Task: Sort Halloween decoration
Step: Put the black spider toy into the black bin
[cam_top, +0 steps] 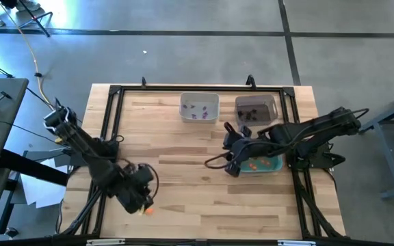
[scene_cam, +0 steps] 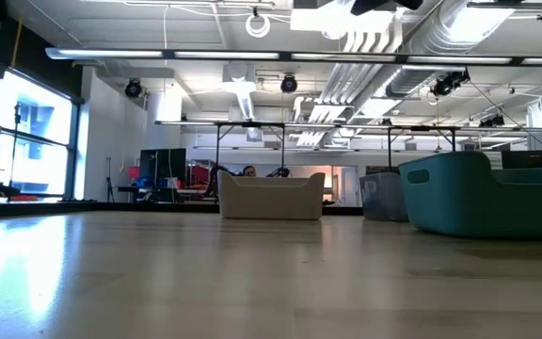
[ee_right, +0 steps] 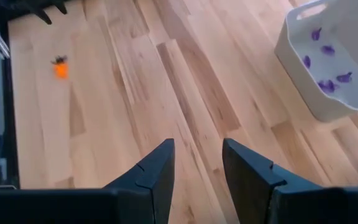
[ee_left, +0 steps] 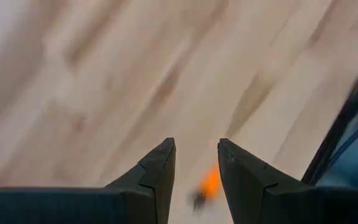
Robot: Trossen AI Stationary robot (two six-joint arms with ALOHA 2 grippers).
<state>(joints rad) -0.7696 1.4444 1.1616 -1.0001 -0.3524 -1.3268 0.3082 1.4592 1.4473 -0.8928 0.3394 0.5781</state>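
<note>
My left gripper (ee_left: 196, 163), jaws parted and empty, hangs over 1 orange trinket (ee_left: 210, 182) near the table's (cam_top: 204, 212) front-left edge; next, lower and close, while my open right gripper (ee_right: 197, 163) waits mid-table.

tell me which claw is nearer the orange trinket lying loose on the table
Left. The left claw hangs open right over the orange trinket near the table's front edge. The right claw is open too, well across the table beside the teal bin.
</note>
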